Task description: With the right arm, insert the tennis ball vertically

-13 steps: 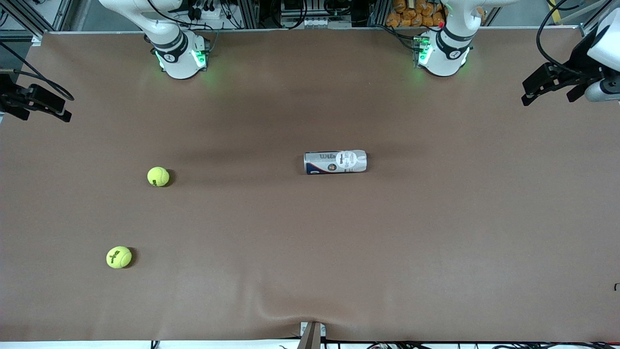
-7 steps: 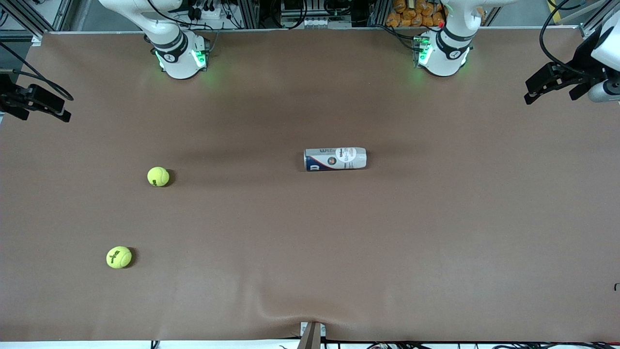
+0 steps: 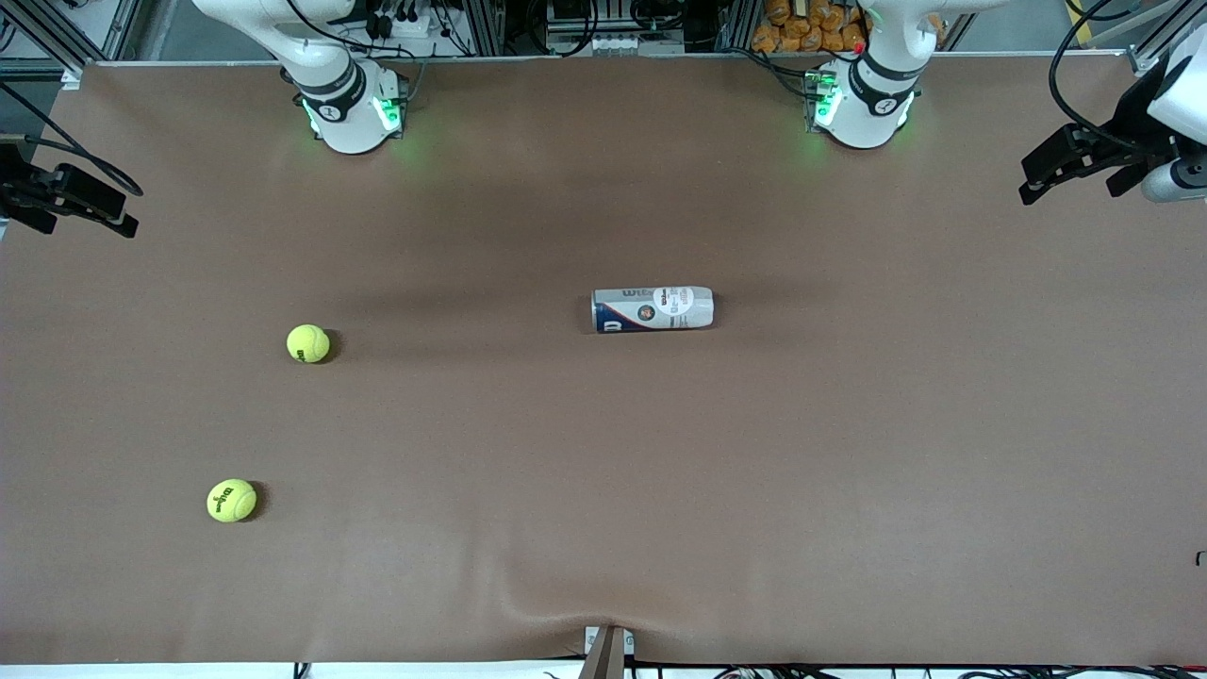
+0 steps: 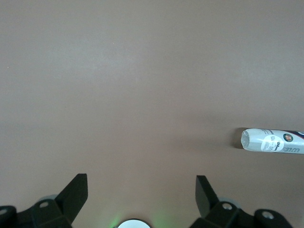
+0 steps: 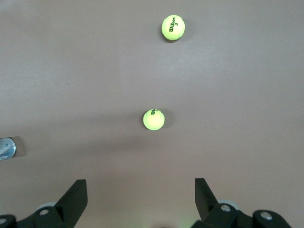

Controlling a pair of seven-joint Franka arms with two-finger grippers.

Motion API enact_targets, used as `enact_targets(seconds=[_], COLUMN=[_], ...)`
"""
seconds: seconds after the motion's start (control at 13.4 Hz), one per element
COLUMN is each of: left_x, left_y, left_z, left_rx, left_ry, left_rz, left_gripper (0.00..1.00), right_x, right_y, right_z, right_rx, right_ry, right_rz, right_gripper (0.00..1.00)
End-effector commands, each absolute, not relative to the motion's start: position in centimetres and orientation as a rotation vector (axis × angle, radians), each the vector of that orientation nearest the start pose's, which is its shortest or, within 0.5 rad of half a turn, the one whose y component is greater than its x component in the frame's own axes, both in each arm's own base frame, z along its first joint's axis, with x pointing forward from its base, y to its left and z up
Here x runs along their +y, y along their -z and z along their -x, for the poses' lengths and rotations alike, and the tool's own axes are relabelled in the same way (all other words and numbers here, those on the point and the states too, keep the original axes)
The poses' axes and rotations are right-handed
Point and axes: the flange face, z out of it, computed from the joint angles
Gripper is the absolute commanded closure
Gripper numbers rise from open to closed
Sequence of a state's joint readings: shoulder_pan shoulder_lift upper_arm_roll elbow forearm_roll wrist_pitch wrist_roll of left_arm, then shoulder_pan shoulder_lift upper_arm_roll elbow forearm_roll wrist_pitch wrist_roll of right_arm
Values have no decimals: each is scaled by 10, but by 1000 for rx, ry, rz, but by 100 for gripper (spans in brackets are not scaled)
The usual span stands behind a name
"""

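Front view: Wilson ball can [image 3: 653, 309] has rolled slightly, now lies still on its side mid-surface; both tennis balls [image 3: 308, 343] [image 3: 231, 501] untouched toward right arm's end; right end effector [image 5: 141, 202] and left end effector [image 4: 142, 199] spread, empty, no pick begun.

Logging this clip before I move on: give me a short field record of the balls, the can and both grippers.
tennis balls: two on the table, one farther from the front camera, one nearer, both toward the right arm's end
tennis ball can: lying on its side mid-table, apart from both balls
right gripper: open, empty, above the table
left gripper: open, empty, above the table
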State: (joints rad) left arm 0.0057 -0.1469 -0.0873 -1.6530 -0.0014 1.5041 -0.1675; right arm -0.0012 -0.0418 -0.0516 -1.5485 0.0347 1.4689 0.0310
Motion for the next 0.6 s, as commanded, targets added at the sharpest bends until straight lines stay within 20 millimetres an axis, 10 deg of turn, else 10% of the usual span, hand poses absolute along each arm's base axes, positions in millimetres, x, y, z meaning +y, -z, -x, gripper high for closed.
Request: enact_targets(seconds=[0.0,0.52], left_x=[-41,-35], left_y=[-658,-652], left_z=[-499,-500], left_rx=[-117,-129], left_ry=[-6,-25], left_rz=[3125,3122], left_gripper=[0,0], right_x=[-26,-32], right_y=[-653,-654], right_z=[-526,-525], right_rx=[147,151], right_ry=[-60,-64], right_rz=[3112,3109], right_gripper=[0,0])
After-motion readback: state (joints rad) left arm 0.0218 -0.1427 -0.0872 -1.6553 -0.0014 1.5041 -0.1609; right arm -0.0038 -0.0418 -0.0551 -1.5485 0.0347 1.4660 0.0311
